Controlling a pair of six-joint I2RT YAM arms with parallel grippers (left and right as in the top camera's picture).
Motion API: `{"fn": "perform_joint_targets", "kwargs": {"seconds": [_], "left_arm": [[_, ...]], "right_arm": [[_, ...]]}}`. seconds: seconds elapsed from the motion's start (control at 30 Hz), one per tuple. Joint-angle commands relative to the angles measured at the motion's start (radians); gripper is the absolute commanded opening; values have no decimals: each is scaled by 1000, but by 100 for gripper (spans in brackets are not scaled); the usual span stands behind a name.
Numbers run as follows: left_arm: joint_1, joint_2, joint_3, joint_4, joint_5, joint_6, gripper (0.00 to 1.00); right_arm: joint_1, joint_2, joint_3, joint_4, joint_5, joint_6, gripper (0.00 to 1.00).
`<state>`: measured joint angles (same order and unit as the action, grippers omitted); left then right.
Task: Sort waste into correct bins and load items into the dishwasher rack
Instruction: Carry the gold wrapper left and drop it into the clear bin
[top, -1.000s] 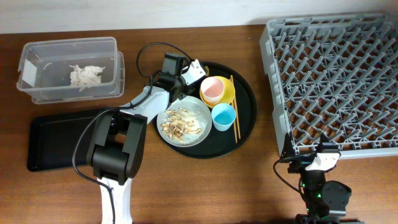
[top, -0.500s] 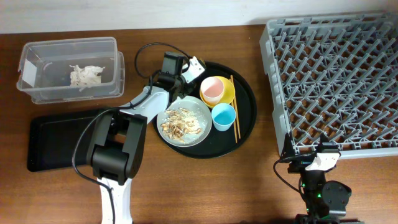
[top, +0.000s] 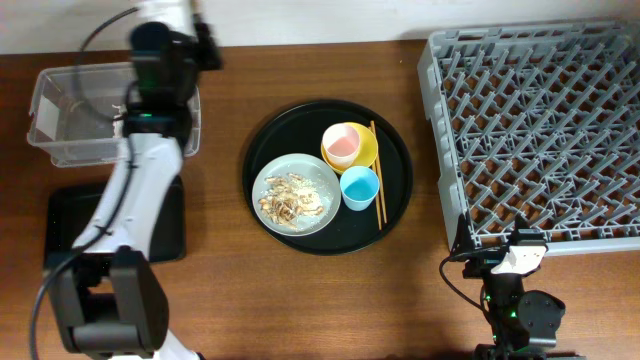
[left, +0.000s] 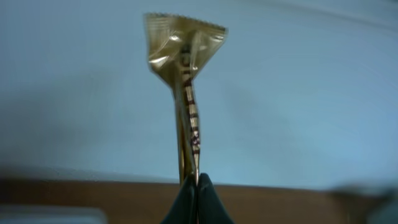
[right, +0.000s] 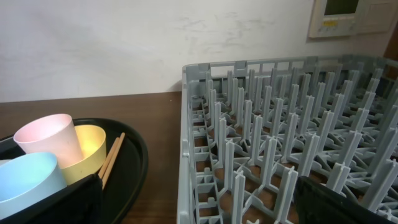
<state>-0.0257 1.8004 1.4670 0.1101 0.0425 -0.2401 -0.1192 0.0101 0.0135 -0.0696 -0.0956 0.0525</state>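
Brown wooden desk (top: 300, 310), pale wall (right: 112, 43) behind. Its own wrist camera shows the left tool (left: 196, 180), pinched shut on a gold wrapper (left: 186, 68) standing upright against that wall; from overhead, its arm hangs above the clear box (top: 70, 115). The right tool (right: 198, 186) gapes wide and empty by the grey rack (top: 540, 130). Plate (top: 264, 180), yellow bowl (top: 367, 150), pink cup (top: 340, 143), blue cup (top: 360, 187) and chopsticks (top: 377, 180) sit on the round black tray (top: 398, 205)
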Motion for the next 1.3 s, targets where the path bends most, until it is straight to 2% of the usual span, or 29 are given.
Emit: {"fn": "perform_joint_targets", "kwargs": {"seconds": [0.0,0.1,0.23,0.27,0.3,0.33,0.43,0.5,0.57,0.63,0.73,0.93,1.0,1.07,1.1,1.2,1.27], "left_arm": [[122,20,-11,-109,-116,-497,1],[202,20,-11,-183,-145,-669,1],[270,20,-11,-209,-145,-727,1],[285,20,-11,-214,-145,-737,4],[290,20,-11,-219,-145,-737,11],[291,20,-11,-221,-145,-737,25],[294,20,-11,-228,-144,-737,49],[293,20,-11,-228,-140,-736,78],[293,19,-11,-233,-133,-735,99],[293,18,-11,-235,-102,-735,99],[293,3,-11,-230,80,-729,99],[289,-81,-11,-138,445,-572,99],[283,-138,-11,-241,506,-569,99],[275,-201,-11,-429,512,-547,99],[267,-237,-11,-549,517,-496,99],[232,-302,-11,-779,520,-368,99],[195,-332,-11,-875,520,-305,99]], "right_arm": [[-7,-6,-8,-2,2,7,98],[-7,-6,-8,-2,2,7,99],[-7,-6,-8,-2,2,7,98],[-7,-6,-8,-2,2,7,98],[-7,-6,-8,-2,2,7,98],[-7,-7,-8,-2,2,7,98],[-7,-6,-8,-2,2,7,98],[-7,-6,-8,-2,2,7,98],[-7,-6,-8,-2,2,7,98],[-7,-6,-8,-2,2,7,99],[-7,-6,-8,-2,2,7,98],[-7,-6,-8,-2,2,7,98],[-7,-6,-8,-2,2,7,98],[-7,-6,-8,-2,2,7,98],[-7,-6,-8,-2,2,7,98],[-7,-6,-8,-2,2,7,98],[-7,-6,-8,-2,2,7,98]]}}
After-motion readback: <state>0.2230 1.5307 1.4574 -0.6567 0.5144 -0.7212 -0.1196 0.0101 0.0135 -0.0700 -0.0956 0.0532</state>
